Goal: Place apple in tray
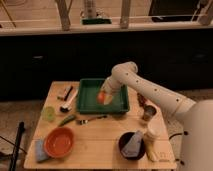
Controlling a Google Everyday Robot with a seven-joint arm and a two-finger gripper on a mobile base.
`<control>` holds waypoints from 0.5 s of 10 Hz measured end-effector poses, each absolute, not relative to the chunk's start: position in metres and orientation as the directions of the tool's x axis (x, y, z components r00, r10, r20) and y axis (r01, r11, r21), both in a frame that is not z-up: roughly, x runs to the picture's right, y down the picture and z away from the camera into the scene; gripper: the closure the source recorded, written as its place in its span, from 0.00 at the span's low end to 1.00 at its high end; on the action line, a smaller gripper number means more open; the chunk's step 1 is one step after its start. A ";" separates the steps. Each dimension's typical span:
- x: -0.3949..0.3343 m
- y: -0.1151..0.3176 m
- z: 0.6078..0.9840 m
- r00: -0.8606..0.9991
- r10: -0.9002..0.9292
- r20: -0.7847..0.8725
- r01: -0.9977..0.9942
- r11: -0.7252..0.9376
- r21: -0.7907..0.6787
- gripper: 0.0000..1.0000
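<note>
The dark green rectangular tray lies at the back middle of the wooden table. The small red-orange apple is over the tray's middle, close to its floor. My gripper is at the end of the white arm that reaches in from the right, and it is right at the apple, covering its upper side. I cannot tell whether the apple rests on the tray floor or hangs just above it.
An orange bowl and a blue cloth sit front left. A lime-green cup, a green pod and a fork lie left of centre. A black bowl, a bottle and a can stand at the right.
</note>
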State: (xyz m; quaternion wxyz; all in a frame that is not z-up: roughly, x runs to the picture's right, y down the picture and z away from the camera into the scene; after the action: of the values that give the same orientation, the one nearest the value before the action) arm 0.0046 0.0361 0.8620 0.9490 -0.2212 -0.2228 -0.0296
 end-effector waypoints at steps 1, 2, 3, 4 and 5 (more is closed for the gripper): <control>0.006 0.035 0.863 0.900 0.046 0.433 0.150 0.901 -0.408 1.00; 0.009 0.033 0.865 0.902 0.051 0.429 0.143 0.901 -0.409 1.00; 0.012 0.032 0.867 0.904 0.058 0.423 0.136 0.901 -0.412 1.00; 0.014 0.031 0.868 0.905 0.061 0.421 0.131 0.901 -0.413 1.00; 0.015 0.030 0.869 0.906 0.065 0.419 0.127 0.901 -0.414 0.99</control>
State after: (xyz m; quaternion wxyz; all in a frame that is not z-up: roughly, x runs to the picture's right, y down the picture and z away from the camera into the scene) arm 0.0148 0.0295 0.8690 0.9507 -0.2214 -0.2164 -0.0164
